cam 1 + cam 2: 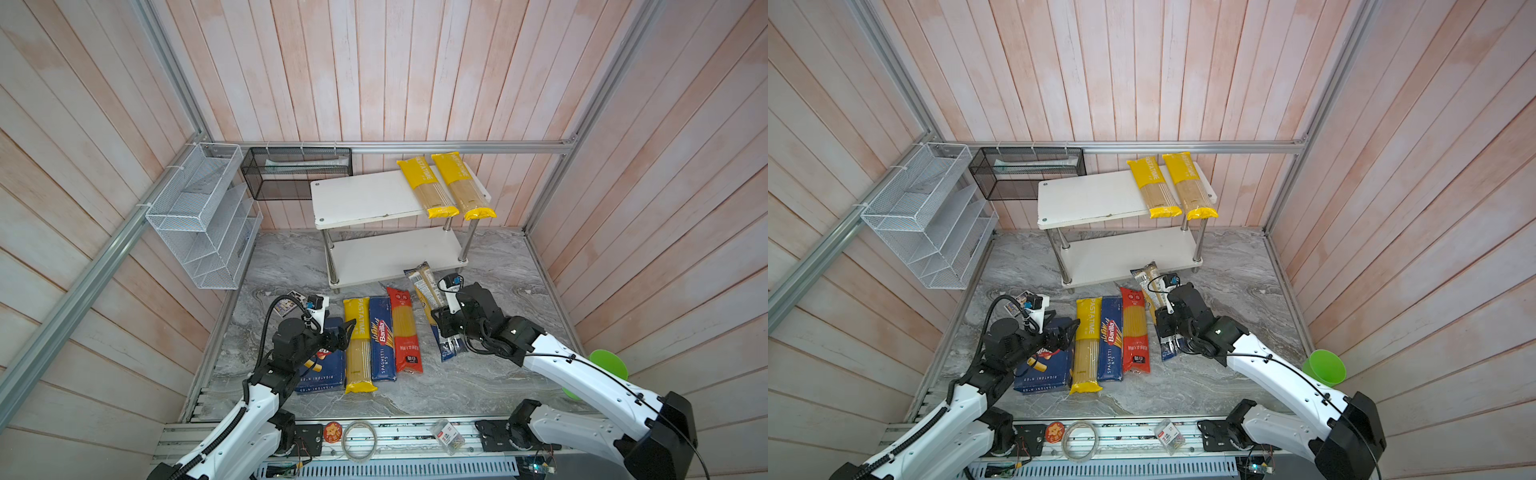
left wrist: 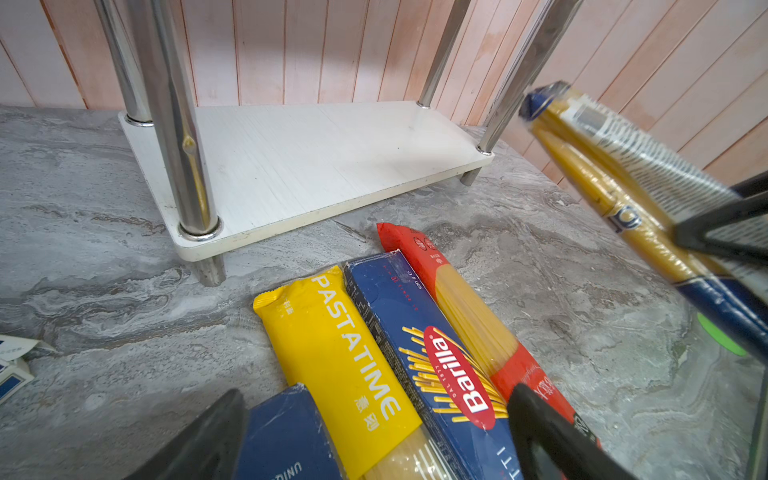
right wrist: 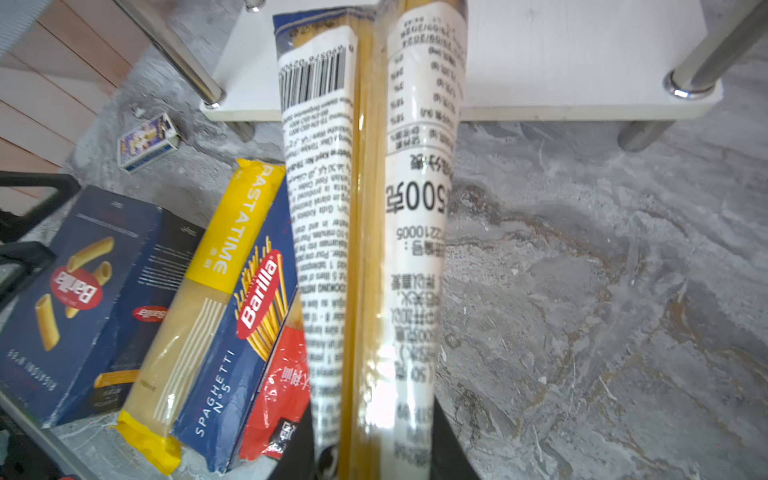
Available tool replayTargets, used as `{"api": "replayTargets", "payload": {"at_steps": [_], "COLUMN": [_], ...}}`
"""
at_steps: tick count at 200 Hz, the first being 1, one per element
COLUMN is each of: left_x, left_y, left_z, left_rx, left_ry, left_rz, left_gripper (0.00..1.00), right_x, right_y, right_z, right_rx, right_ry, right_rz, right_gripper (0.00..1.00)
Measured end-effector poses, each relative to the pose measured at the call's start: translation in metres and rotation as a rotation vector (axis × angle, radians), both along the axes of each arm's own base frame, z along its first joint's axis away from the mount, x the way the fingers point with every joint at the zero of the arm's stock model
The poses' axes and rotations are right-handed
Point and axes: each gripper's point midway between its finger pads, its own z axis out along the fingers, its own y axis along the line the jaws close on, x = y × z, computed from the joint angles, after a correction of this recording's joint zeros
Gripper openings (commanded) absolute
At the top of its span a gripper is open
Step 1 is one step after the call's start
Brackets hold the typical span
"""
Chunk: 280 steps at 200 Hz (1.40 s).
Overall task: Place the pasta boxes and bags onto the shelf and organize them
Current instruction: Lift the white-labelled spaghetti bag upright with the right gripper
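Carefully now: the worktop (image 1: 498, 374) gives you wide bare room on its right side. Toward the left, the rigatoni box (image 3: 83, 291), a yellow bag (image 1: 357, 345), the spaghetti box (image 1: 383, 345) and the red bag (image 1: 404, 332) lie close side by side. Behind them stands the shelf (image 1: 361, 199). Its lower board (image 2: 311, 158) is all bare, and its top board is bare at the left and middle.

The chrome posts are the danger, I think. The front right post (image 1: 468, 241) is near the far end of the dark blue bag (image 1: 424, 286), and a swing there could strike it and shake the shelf. The two yellow bags (image 1: 424, 187) on the top board hang over its front edge and could then slide down.

The dark blue bag looks lifted and tilted, with its far end close to the lower board's front edge. The right fingers (image 3: 451, 457) are closed on it nearer to its back end, so the long front part may sag or twist. The left fingers (image 2: 548, 432) stand open above the yellow bag, holding nothing.
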Motion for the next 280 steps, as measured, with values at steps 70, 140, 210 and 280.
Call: {"api": "replayTargets", "payload": {"at_steps": [70, 140, 210, 280], "left_x": [0.000, 0.000, 0.000, 0.000], "left_y": [0.000, 0.000, 0.000, 0.000], "left_z": [0.000, 0.000, 0.000, 0.000], "left_rx": [0.000, 0.000, 0.000, 0.000], "left_ry": [0.000, 0.000, 0.000, 0.000], "left_rz": [0.000, 0.000, 0.000, 0.000], "left_gripper": [1.00, 1.00, 1.00, 1.00], "right_x": [-0.001, 0.005, 0.021, 0.041], "right_y": [0.014, 0.023, 0.038, 0.056], "right_z": [0.048, 0.088, 0.121, 0.139], "right_rx": [0.028, 0.035, 0.043, 0.027], "right_ry": [-0.089, -0.178, -0.241, -0.284], "right_rz": [0.047, 0.065, 0.080, 0.088], "right_gripper": [0.15, 0.15, 0.15, 0.15]}}
